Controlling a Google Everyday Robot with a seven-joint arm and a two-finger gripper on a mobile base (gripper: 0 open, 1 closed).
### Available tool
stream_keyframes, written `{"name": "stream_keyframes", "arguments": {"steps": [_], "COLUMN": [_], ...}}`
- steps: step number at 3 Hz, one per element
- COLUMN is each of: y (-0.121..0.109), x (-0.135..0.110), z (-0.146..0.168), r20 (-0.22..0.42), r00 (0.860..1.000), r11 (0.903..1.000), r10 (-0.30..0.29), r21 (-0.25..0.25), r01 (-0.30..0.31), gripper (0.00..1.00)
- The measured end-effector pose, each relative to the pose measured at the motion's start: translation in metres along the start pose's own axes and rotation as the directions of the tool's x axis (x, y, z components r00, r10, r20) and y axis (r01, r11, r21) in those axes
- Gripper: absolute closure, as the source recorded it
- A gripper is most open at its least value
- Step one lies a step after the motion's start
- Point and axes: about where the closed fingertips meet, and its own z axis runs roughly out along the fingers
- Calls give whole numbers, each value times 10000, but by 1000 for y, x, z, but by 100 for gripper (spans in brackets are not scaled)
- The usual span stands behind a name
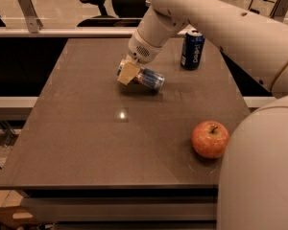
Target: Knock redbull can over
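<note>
The redbull can [149,78], slim and silver-and-blue, lies on its side on the dark table [86,143], a little behind the table's middle. My gripper [128,73] is right at the can's left end, with its tan fingertips [129,74] in front of that end. The white arm reaches down to it from the upper right and hides part of the can's left end.
A dark blue can with white lettering [192,50] stands upright at the back right of the table. A red apple [210,139] sits near the front right. An office chair [98,6] and a rail stand behind the table.
</note>
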Motion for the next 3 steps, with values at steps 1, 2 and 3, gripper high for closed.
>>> {"name": "stream_keyframes", "arguments": {"steps": [1,2,3], "y": [1,2,2], "x": [0,-1,-1], "z": [2,5,5], "r20": [-13,-30,-31], "r00": [10000,10000,10000], "r11": [10000,10000,10000], "r10": [-10,-23,-23], "r21": [-34,-79,-80], "r01": [10,22,23], "gripper": [21,0,0]}}
